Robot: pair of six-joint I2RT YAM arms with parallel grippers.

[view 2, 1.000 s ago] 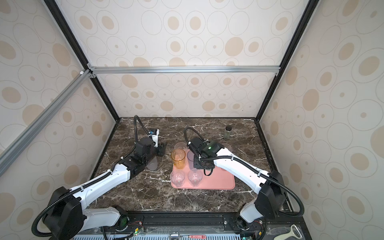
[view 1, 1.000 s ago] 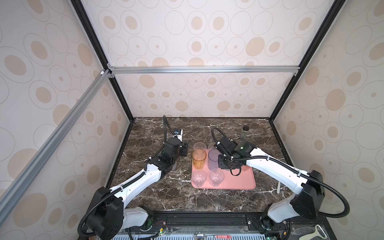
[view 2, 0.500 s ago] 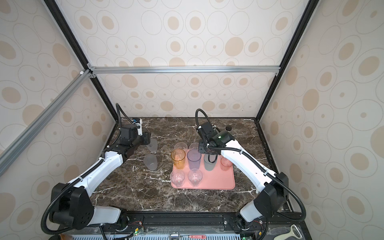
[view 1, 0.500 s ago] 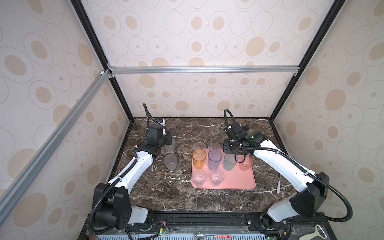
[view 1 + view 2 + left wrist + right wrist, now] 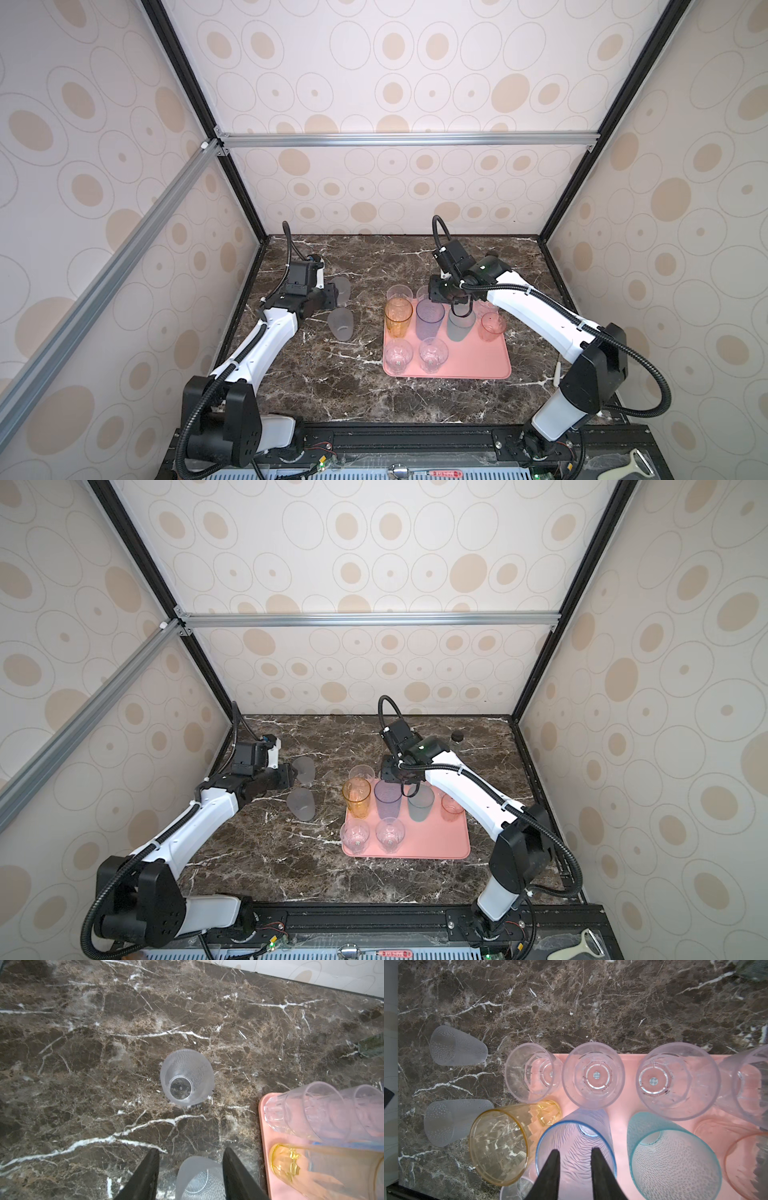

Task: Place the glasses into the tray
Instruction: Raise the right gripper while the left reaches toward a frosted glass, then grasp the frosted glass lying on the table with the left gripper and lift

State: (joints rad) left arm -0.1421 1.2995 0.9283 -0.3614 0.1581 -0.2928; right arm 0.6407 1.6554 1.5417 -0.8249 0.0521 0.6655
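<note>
Dark marble [image 5: 332, 374] bore the pink tray [image 5: 478, 365] of glasses [image 5: 398, 322], its back row half hidden behind the right arm [image 5: 540, 316]. Left gripper [image 5: 191, 1149] stood spread astride a frosted glass [image 5: 199, 1180] on the marble, cut off by the frame; right gripper [image 5: 575, 1150] hung slightly parted, empty, above the blue-purple glass [image 5: 571, 1120].

Salmon tray [image 5: 478, 365] holding upright glasses [image 5: 398, 318], two frosted glasses [image 5: 340, 325] standing outside it

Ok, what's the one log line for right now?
left pincer: open, straddling frosted glass | right pincer: open, empty, above tray | also off tray: second frosted glass
</note>
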